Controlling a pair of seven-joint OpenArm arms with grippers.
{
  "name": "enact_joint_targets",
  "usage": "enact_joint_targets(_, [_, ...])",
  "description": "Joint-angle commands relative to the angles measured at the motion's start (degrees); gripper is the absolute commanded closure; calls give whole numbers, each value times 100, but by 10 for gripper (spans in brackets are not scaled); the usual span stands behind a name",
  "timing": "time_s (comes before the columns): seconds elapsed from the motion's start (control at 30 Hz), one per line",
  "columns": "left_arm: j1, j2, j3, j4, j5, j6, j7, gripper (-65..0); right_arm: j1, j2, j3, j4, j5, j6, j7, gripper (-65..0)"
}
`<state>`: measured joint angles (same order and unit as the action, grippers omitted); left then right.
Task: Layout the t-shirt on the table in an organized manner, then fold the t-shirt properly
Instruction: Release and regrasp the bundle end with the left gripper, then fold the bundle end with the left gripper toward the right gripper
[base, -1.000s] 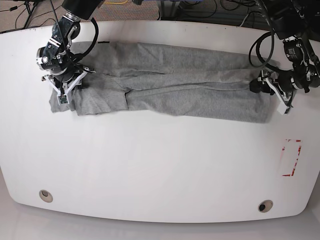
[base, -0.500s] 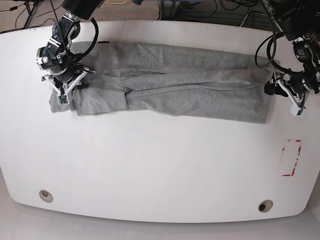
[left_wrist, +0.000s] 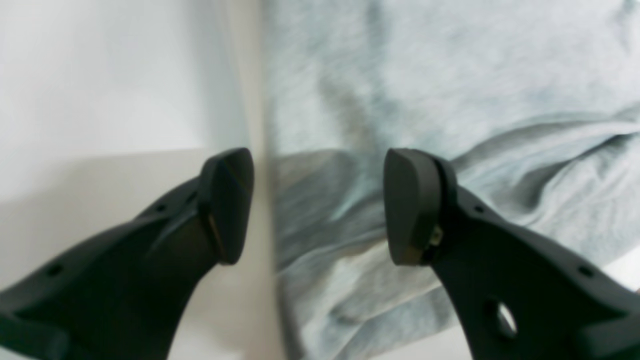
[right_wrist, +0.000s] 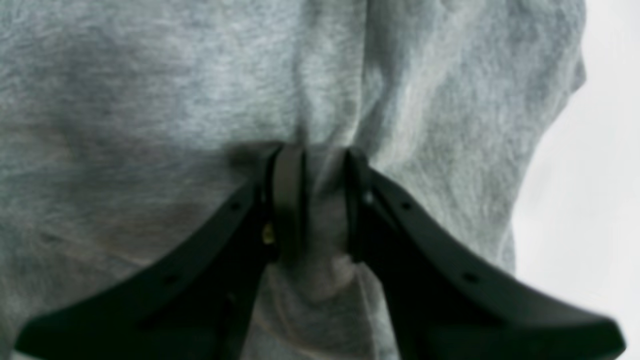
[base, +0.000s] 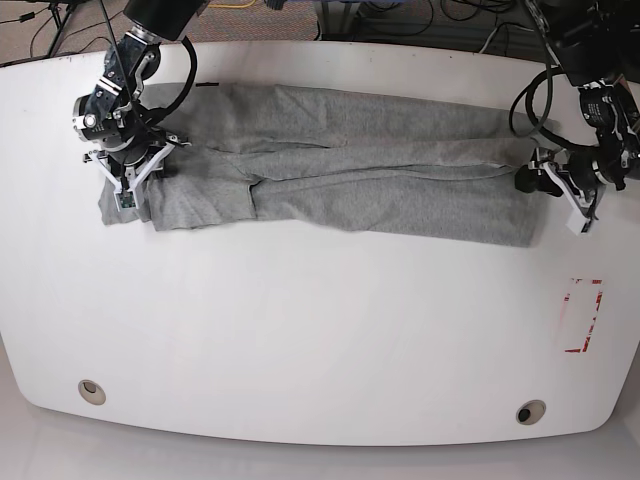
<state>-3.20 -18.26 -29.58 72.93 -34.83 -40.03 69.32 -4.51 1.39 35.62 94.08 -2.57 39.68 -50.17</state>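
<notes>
Grey heather cotton, the t-shirt (base: 340, 180) lies as a long folded band across the upper half of the white table (base: 300, 330). At the upper left of the base view the right gripper (right_wrist: 312, 200) is clenched on a bunched pleat of the cloth. At the far right the left gripper (left_wrist: 317, 205) hangs released, its jaws straddling the shirt's edge with nothing between them. The lengthwise fold looks done; next, probably, the left gripper must close on that edge to fold the band across.
</notes>
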Motion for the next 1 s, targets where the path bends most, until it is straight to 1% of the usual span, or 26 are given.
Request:
enact_joint_targets(0.0, [-1,99,167,26,85,3,176,-390,43,24,3,82,-20,32,-51,-124])
enact_joint_targets(0.1, [-1,169,273,26,85,3,176,-385,51,24,3,82,-20,32,-51,-124])
enact_joint_targets(0.13, [-1,187,290,26,85,3,176,-376,51,24,3,82,-20,32,-51,-124])
enact_joint_targets(0.17, [-1,195,308,26,103,3,176,-354,51,24,3,82,-20,32,-51,-124])
enact_joint_targets(0.23, [-1,195,325,26,120,3,176,-293,51,24,3,82,-20,32,-51,-124])
enact_joint_targets(0.33, [-1,231,325,26,129,3,176,-169,51,24,3,82,-20,32,-51,-124])
enact_joint_targets(0.47, [-1,257,325,52,129,3,176,-57,51,24,3,82,-20,32,-51,-124])
enact_joint_targets(0.5, [-1,257,325,114,129,3,167,-46,51,24,3,82,-20,32,-51,-124])
enact_joint_targets(0.67, [52,248,317,756,138,3,105,-43,51,24,3,82,-20,32,-51,-124])
enact_joint_targets(0.83, [289,266,361,1776,129,3,141,-43,51,24,3,82,-20,32,-51,-124])
enact_joint_targets(0.9, [298,266,510,2110,111,3,237,-43,51,24,3,82,-20,32,-51,-124])
enact_joint_targets(0.97, [281,274,818,2505,103,3,440,-43,51,24,3,82,-20,32,-51,-124])
